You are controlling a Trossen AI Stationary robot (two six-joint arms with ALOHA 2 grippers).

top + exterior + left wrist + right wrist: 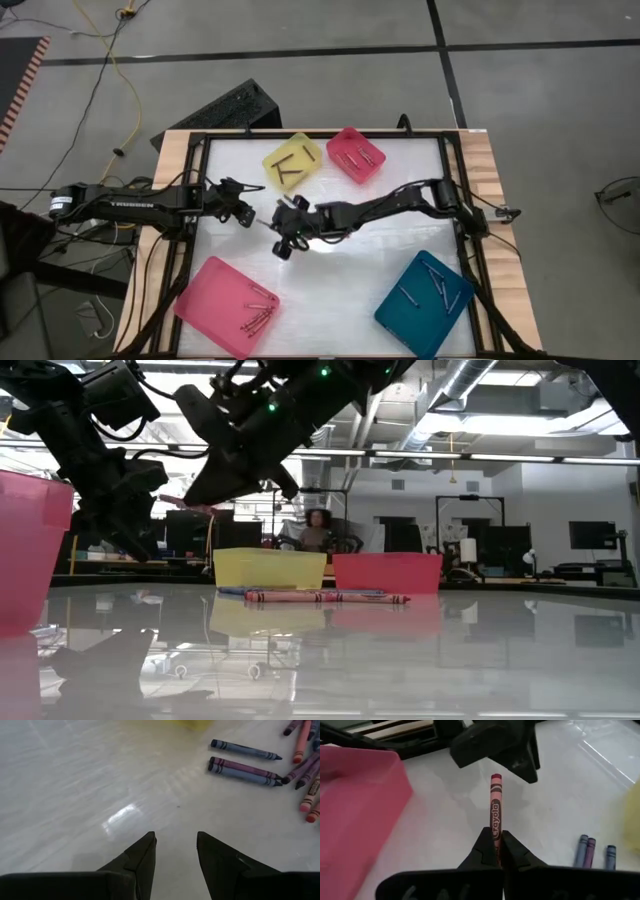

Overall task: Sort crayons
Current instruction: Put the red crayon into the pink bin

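R hand (499,851): clamped on 1 red crayon (496,810), mid-surface.
L hand (176,845): fingers apart, empty, at 9 o'clock of R.
Loose crayons (245,765): on surface (90,785) nr L hand.

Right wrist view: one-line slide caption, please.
Right gripper shut on a red crayon above the white table, large pink tray alongside, left gripper ahead.

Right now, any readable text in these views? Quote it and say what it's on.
"Crayola": on the wrapper of the red crayon clamped in the right gripper.
White lettering on the left arm in the high view: "TROSSEN".
Wrappers of the loose crayons on the table, left wrist view: print too blurred to read.
Nothing else legible.
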